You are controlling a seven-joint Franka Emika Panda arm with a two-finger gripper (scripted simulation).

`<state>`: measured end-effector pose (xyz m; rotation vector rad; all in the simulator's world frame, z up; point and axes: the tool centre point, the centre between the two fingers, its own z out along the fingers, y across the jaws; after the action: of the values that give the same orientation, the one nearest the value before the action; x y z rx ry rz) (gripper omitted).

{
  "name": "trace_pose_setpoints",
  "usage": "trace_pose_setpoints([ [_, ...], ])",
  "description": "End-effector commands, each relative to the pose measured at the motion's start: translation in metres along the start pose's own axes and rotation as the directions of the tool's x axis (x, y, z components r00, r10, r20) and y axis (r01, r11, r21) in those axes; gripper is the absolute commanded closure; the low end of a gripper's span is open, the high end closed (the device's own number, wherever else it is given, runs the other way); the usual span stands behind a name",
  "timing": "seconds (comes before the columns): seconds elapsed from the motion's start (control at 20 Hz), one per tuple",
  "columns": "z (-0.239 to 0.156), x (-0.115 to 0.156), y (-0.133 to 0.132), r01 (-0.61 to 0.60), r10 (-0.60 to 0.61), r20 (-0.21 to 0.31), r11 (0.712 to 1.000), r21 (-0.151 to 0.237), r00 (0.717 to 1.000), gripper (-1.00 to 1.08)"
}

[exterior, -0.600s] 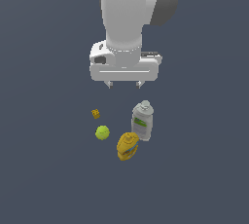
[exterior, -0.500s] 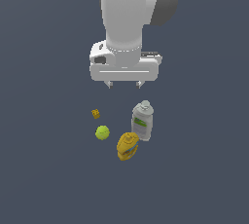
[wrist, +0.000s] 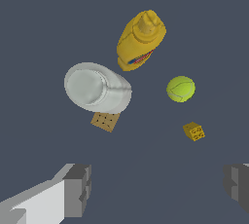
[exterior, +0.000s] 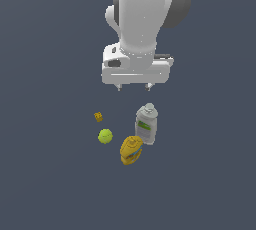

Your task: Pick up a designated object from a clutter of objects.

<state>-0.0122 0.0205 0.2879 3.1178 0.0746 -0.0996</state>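
The designated object, a tiny orange-yellow cube [exterior: 98,117] with darker spots, lies at the exterior view's left of the clutter; it also shows in the wrist view [wrist: 194,131]. Next to it is a yellow-green ball [exterior: 105,136] [wrist: 181,88]. A grey-white bottle [exterior: 146,125] [wrist: 97,87] with a green label stands upright. A yellow-orange rounded container [exterior: 131,150] [wrist: 141,40] lies beside the bottle. My gripper [exterior: 133,88] [wrist: 158,186] is open and empty, high above the clutter, nearer the bottle than the cube.
A small flat tan square [wrist: 105,121] with dots lies partly under the bottle's outline in the wrist view. The items rest on a plain dark blue-grey floor [exterior: 60,184].
My hand has shifted slightly to the exterior view's right. The jaws stay open. The four items have not moved.
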Motion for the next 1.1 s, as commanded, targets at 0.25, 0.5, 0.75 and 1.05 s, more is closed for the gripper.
trace_pose_setpoints([
  [0.25, 0.006, 0.001, 0.005, 0.013, -0.013, -0.001, 1.000, 0.002, 1.000, -0.92],
  [0.5, 0.021, 0.003, 0.015, 0.043, -0.043, -0.005, 0.999, 0.008, 0.999, -0.92],
  [0.75, 0.045, 0.006, 0.033, 0.090, -0.090, -0.013, 0.996, 0.016, 0.996, -0.92],
  [1.05, 0.084, 0.005, 0.062, 0.165, -0.165, -0.027, 0.986, 0.023, 0.986, -0.92],
])
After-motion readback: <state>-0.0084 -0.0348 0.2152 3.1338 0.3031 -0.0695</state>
